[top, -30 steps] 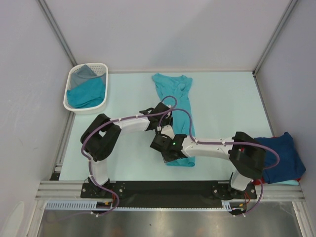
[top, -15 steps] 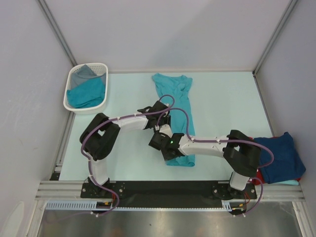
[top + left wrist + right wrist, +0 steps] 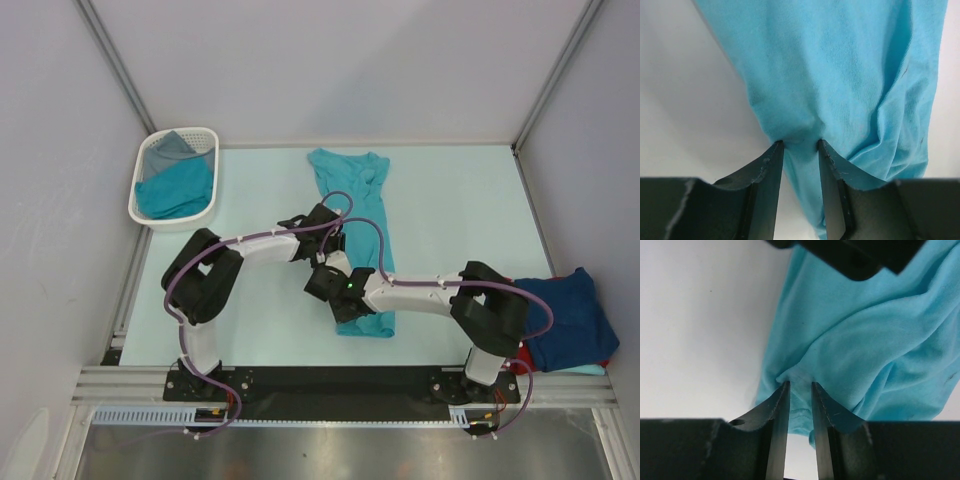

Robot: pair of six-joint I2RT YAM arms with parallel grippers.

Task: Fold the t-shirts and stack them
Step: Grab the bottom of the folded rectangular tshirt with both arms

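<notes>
A teal t-shirt (image 3: 362, 190) lies as a long folded strip down the middle of the table. My left gripper (image 3: 330, 240) sits at the strip's left edge, its jaws part open around a pinch of the teal cloth (image 3: 840, 75). My right gripper (image 3: 335, 285) is just nearer along the same edge, still closing on the teal cloth (image 3: 865, 330). A navy blue t-shirt (image 3: 570, 320) lies on a pile at the right table edge with a red one (image 3: 522, 368) peeking out beneath. Another teal shirt (image 3: 175, 190) and a grey one (image 3: 170, 148) lie in the basket.
A white slotted plastic basket (image 3: 212, 175) stands at the back left of the table. Grey walls enclose the table on three sides. The two arms cross close together over the table's middle.
My right gripper has shifted slightly left and up along the shirt's left edge, nearer my left gripper. The left arm has barely moved.
</notes>
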